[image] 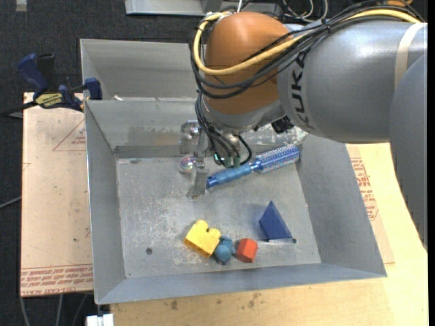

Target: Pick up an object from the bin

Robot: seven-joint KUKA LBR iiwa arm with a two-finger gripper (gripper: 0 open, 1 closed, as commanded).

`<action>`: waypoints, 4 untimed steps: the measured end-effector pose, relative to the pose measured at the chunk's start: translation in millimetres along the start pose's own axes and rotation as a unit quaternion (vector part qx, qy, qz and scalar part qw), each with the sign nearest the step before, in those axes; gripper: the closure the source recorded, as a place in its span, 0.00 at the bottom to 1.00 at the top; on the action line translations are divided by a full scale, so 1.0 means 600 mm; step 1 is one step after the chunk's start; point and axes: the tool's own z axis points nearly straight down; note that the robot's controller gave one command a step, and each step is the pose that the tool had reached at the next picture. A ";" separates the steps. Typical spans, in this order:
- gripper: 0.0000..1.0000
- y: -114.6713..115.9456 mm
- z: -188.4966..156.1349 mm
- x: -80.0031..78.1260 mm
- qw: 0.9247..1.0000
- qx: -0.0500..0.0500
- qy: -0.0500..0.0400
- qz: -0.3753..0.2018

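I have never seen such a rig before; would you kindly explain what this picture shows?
One camera looks down, slightly from the side, into a grey metal bin. The big grey robot arm, with an orange cover at its wrist, reaches in from the right. Its metal hand hangs low near the bin's back, beside a blue brush. Toward the front lie a yellow block, a small blue piece, an orange block and a blue wedge. The hand seems to hold nothing.

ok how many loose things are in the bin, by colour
blue: 3 (brush, wedge, round lump)
yellow: 1 (notched block)
orange: 1 (cube)
total: 5
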 end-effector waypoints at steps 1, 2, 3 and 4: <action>0.00 -0.107 0.172 0.024 0.998 0.001 0.000 -0.070; 0.00 -0.116 0.259 0.132 0.978 0.000 -0.001 -0.206; 1.00 -0.117 0.258 0.130 0.979 0.000 -0.003 -0.205; 1.00 -0.108 0.071 0.106 0.980 0.001 -0.009 -0.197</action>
